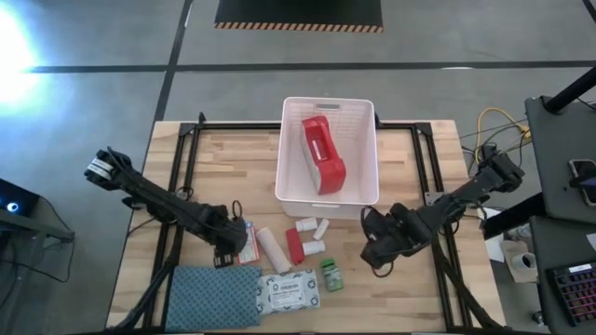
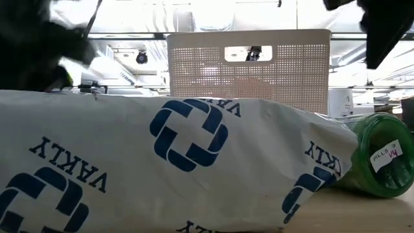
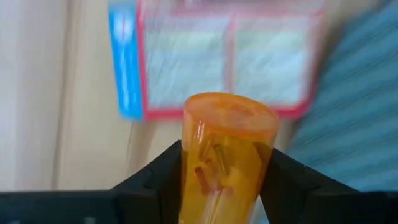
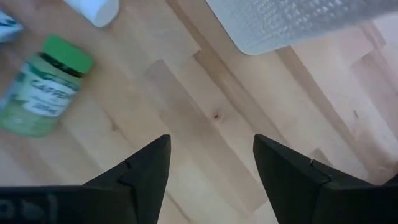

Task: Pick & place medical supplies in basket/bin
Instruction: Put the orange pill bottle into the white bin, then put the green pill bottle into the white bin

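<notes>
Left gripper point(image 1: 226, 249): clenched on an orange pill bottle point(image 3: 227, 155); the left wrist view shows the two dark fingers point(image 3: 155, 180) pressed against either side of the bottle, its capless end pointing away from the wrist.
Beyond the left gripper: a flat box point(image 3: 217, 59) with red and blue borders lies on the worktop point(image 1: 419, 288) just past the bottle; a blue-grey folded cloth point(image 1: 212, 298) sits just beside it, toward the worktop's near edge.
Right gripper point(image 1: 375, 253): released, jaws apart with only bare wood between them, held over the worktop well apart from the left gripper.
Near the right gripper: a green bottle point(image 1: 331, 274) lies on its side just off to one side of it, toward the left gripper; a corner of the white bin point(image 4: 298, 22) shows ahead of it.
White bin point(image 1: 289, 177): stands between the two grippers, farther back on the worktop; a red-and-white pouch point(image 1: 322, 154) lies inside.
Between the grippers: a white wipes packet point(image 1: 289, 290), a white roll point(image 1: 273, 249), a red roll point(image 1: 294, 246) and small white bottles point(image 1: 309, 226) lie on the worktop in front of the bin.
</notes>
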Controlling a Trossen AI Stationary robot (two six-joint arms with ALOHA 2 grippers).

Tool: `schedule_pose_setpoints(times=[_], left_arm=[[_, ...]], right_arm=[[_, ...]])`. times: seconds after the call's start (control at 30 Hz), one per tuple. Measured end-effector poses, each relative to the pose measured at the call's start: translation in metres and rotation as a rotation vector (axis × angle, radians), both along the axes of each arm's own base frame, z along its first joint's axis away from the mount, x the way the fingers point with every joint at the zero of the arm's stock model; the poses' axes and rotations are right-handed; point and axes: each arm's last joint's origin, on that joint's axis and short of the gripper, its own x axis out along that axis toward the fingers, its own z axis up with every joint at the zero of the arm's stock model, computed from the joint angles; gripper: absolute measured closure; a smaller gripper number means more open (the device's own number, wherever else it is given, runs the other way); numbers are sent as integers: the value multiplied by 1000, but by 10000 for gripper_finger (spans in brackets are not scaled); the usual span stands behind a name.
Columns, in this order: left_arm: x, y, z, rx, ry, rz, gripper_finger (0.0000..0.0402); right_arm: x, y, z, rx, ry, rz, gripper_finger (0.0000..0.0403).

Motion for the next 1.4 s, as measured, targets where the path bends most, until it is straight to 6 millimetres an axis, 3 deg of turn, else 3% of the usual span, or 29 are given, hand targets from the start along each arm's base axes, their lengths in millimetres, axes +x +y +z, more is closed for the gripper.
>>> schedule_pose_setpoints(times=[0.13, 0.3, 0.43, 0.53, 0.7, 0.8, 0.9, 1.0, 1.1, 1.2, 1.4], left_arm=[[24, 0, 49, 22, -193, 14, 251], [47, 14, 127, 145, -497, 56, 252], [63, 33, 186, 228, -794, 52, 252], [82, 59, 214, 320, -976, 56, 252], [122, 120, 211, 401, -917, 113, 249], [148, 150, 196, 335, -846, 108, 242], [167, 166, 173, 289, -657, 102, 230], [182, 173, 145, 260, -437, 90, 209], [195, 172, 130, 241, -330, 70, 182], [204, 164, 135, 253, -343, 10, 153], [197, 152, 175, 328, -457, -8, 123]], right_arm=[[-13, 8, 9, -7, -79, -32, 184], [-24, 12, 16, -41, -135, -39, 184], [-27, 9, 17, -56, -121, -48, 184], [-27, 9, 17, -72, -125, -39, 184], [-27, 8, 16, -83, -117, -31, 184], [-27, 8, 15, -83, -114, -31, 184], [-28, 9, 15, -61, -109, -55, 184], [-31, 12, 14, -24, -94, -72, 183], [-34, 17, 14, -14, -99, -80, 183], [-37, 20, 14, -13, -101, -88, 183], [-40, 19, 5, -37, -78, -83, 183]])
